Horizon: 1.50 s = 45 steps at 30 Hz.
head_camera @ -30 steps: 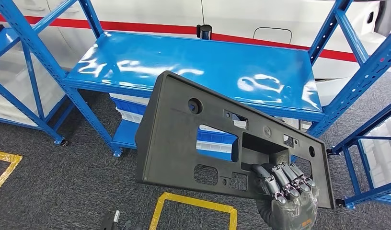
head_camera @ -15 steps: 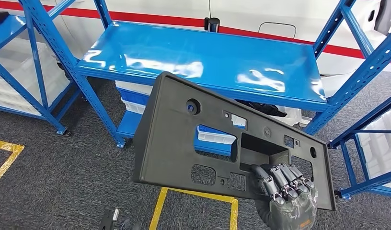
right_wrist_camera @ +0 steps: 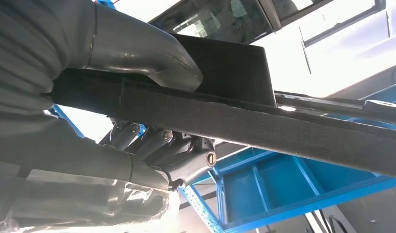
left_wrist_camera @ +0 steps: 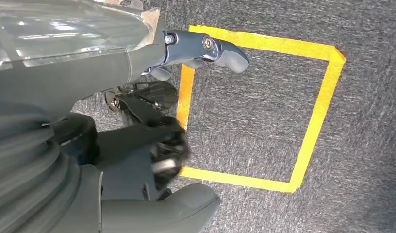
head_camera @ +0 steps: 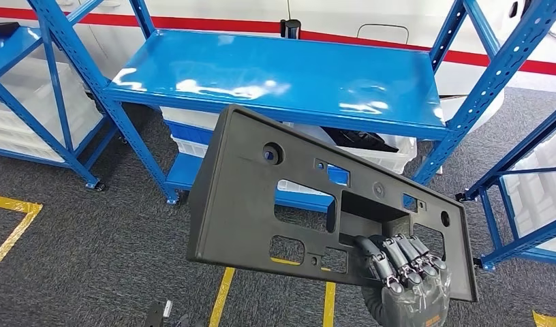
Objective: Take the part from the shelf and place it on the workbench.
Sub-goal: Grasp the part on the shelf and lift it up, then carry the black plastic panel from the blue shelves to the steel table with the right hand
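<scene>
Head view: right hand [head_camera: 405, 272] fingers [head_camera: 391, 262] gripped black part [head_camera: 261, 204] by its lower edge; left hand [left_wrist_camera: 152, 145] unclear. Part might twist loose.

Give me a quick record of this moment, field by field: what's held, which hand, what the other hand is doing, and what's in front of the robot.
held part: black plastic panel with cutouts, tilted, in the air
holding hand: right hand, fingers curled over the panel's lower edge
other hand: left hand hangs over the floor, holding nothing
ahead: blue shelf rack, its top shelf bare
lower shelf: white and blue bins
floor: grey carpet with yellow tape lines
</scene>
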Tool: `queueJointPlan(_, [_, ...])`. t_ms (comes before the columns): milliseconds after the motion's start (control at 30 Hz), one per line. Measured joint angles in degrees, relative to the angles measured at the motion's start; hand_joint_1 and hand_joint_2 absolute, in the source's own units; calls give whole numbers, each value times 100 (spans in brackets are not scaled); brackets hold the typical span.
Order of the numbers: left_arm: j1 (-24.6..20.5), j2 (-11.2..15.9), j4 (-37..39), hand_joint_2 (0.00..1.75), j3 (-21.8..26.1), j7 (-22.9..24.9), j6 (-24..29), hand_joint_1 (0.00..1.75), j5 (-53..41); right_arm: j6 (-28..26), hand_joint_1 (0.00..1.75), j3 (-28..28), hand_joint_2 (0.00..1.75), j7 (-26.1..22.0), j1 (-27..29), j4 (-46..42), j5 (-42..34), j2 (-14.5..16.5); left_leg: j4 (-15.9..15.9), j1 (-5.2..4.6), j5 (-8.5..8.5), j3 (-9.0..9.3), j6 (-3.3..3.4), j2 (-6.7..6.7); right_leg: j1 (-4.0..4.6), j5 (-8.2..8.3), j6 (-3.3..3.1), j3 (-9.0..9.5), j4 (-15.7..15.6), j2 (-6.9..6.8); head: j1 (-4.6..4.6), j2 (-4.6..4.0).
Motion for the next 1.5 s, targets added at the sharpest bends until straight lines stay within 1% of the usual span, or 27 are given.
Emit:
queueJointPlan(67, [-2, -2, -4, 175, 9, -19, 1, 0, 5, 0, 175, 1, 175, 0, -1, -9, -3, -1, -723, -17, 128, 460, 55, -17, 14, 20, 33, -61, 53, 1, 3, 0])
queueJointPlan(133, [1, -2, -9, 175, 21, -35, 2, 0, 16, 0, 175, 2, 175, 0, -2, -31, -8, -4, -1002, -51, 109, 589, 101, -30, 26, 68, 108, -114, 70, 0, 4, 0])
queueJointPlan(233, [5, -8, -11, 175, 37, -42, 3, 0, 38, 0, 175, 1, 175, 0, 14, -83, -14, -23, -1093, -49, 222, 511, 222, -5, 34, 53, 215, -215, 145, 0, 8, 0])
queueJointPlan(300, [3, -19, -15, 175, 45, -43, 4, 0, 47, -1, 175, 1, 175, 0, 29, -116, -15, -41, -1139, -31, 331, 419, 314, 22, 37, -261, 190, -414, 557, 8, 36, 0])
queueJointPlan(367, [6, -27, -16, 175, 55, -40, 8, 0, 55, -1, 175, 1, 175, -5, 44, -126, -25, -62, -1137, -45, 424, 289, 341, 36, 20, -663, 157, -686, 1284, 15, 62, 0])
queueJointPlan(400, [10, -30, -16, 175, 66, -39, 10, 0, 58, 0, 175, 1, 175, -10, 52, -126, -34, -73, -1135, -49, 474, 222, 340, 43, 12, -759, 179, -754, 1563, 15, 63, 0])
queueJointPlan(433, [14, -32, -16, 175, 79, -38, 13, 0, 62, -1, 175, 1, 175, -14, 58, -126, -44, -80, -1132, -50, 524, 156, 334, 50, 5, -752, 225, -732, 1663, 15, 65, 0])
queueJointPlan(467, [17, -33, -15, 175, 92, -37, 14, 0, 64, -1, 175, 0, 175, -17, 61, -126, -54, -85, -1129, -49, 572, 97, 323, 53, -5, -645, 286, -594, 1528, 14, 67, 0])
queueJointPlan(533, [19, -39, -16, 175, 115, -36, 15, 0, 66, -1, 175, 1, 175, -20, 59, -126, -72, -90, -1115, -50, 657, -1, 282, 51, -28, -379, 371, -70, 740, 13, 67, 0])
queueJointPlan(600, [22, -42, -17, 175, 133, -36, 22, 0, 67, -1, 175, 1, 175, -29, 57, -126, -88, -91, -1091, -62, 735, -64, 220, 43, -9, -290, 345, 342, 26, 27, 61, 0])
queueJointPlan(667, [29, -44, -17, 175, 146, -35, 30, 0, 67, -2, 175, -1, 175, -37, 56, -128, -95, -91, -1080, -73, 809, -93, 155, 40, 33, -286, 272, 386, -141, 43, 54, 0])
queueJointPlan(700, [35, -44, -17, 175, 152, -34, 34, 0, 67, -2, 175, -3, 175, -36, 57, -129, -92, -91, -1075, -64, 829, -106, 123, 38, 7, -252, 222, 332, -131, 41, 50, 0])
queueJointPlan(767, [51, -44, -16, 175, 166, -30, 43, 0, 66, -2, 175, -8, 175, -35, 64, -143, -83, -89, -911, -39, 614, -191, 61, 19, -38, -166, 89, 257, -127, 29, 25, 0])
queueJointPlan(833, [61, -42, -15, 175, 180, -27, 47, 0, 62, -2, 175, -9, 175, -34, 96, -176, -77, -91, -328, -14, 61, -377, 2, 2, -46, -64, -15, 160, -127, 10, 0, 0])
queueJointPlan(900, [66, -42, -15, 175, 188, -26, 49, 0, 59, -2, 175, -10, 175, -33, 140, -207, -75, -96, 408, 5, -347, -546, -42, 0, -26, 38, -36, 56, -114, 1, -9, 0])
queueJointPlan(933, [69, -42, -15, 175, 189, -25, 50, 0, 58, -2, 175, -10, 175, -33, 158, -215, -75, -100, 589, 11, -373, -531, -50, 0, -18, 84, -27, -1, -99, 0, -8, 0])
queueJointPlan(967, [71, -42, -15, 175, 189, -24, 51, 0, 58, -2, 175, -11, 175, -32, 173, -222, -75, -103, 530, 14, -285, -401, -46, 1, -14, 120, -16, -62, -78, 2, -9, 0])
queueJointPlan(1033, [69, -42, -16, 175, 189, -22, 53, 0, 58, -2, 175, -12, 175, -31, 193, -240, -76, -110, -178, 14, -26, 145, -8, -6, -12, 164, 13, -157, -25, 5, -10, 0])
queueJointPlan(1100, [65, -42, -17, 175, 190, -24, 55, 0, 58, -2, 175, -14, 175, -29, 199, -268, -77, -111, -911, -6, 70, 622, 53, -23, 11, 206, 70, -210, 12, 6, -5, 0])
queueJointPlan(1133, [64, -42, -17, 175, 190, -24, 56, 0, 58, -2, 175, -14, 175, -28, 200, -283, -77, -112, -1087, -24, 67, 719, 84, -31, 18, 233, 111, -227, 19, 4, -7, 0])
queueJointPlan(1200, [66, -42, -17, 175, 192, -23, 59, 0, 58, -2, 175, -15, 175, -26, 205, -308, -77, -114, -1143, -48, 121, 689, 162, -25, 32, 295, 205, -262, 11, 1, -4, 0])
queueJointPlan(1267, [58, -47, -17, 175, 193, -22, 60, 0, 58, -2, 175, -13, 175, -26, 216, -327, -76, -120, -1197, -43, 236, 609, 272, 4, 36, 191, 236, -380, 138, 10, 3, 0])
queueJointPlan(1333, [54, -52, -19, 175, 193, -21, 58, 0, 58, -2, 175, -11, 175, -22, 224, -339, -78, -128, -1226, -38, 356, 486, 345, 34, 24, -208, 188, -614, 654, 20, 21, 0])
queueJointPlan(1400, [61, -53, -19, 175, 193, -19, 58, 0, 58, -2, 175, -11, 175, -20, 226, -343, -79, -138, -1220, -47, 458, 336, 355, 51, 15, -600, 174, -833, 1397, 21, 35, 0])
queueJointPlan(1433, [63, -53, -19, 175, 193, -18, 58, 0, 58, -2, 175, -11, 175, -20, 228, -343, -79, -142, -1215, -50, 511, 263, 352, 59, 12, -663, 203, -853, 1622, 20, 36, 0])
queueJointPlan(1467, [63, -53, -19, 175, 193, -18, 58, 0, 58, -2, 175, -11, 175, -20, 228, -343, -79, -145, -1208, -52, 561, 192, 345, 64, 11, -618, 251, -768, 1640, 20, 38, 0])
queueJointPlan(1500, [63, -54, -19, 175, 193, -18, 58, 0, 58, -2, 175, -11, 175, -20, 228, -343, -79, -146, -1199, -52, 606, 130, 333, 66, 9, -494, 303, -567, 1416, 20, 38, 0])
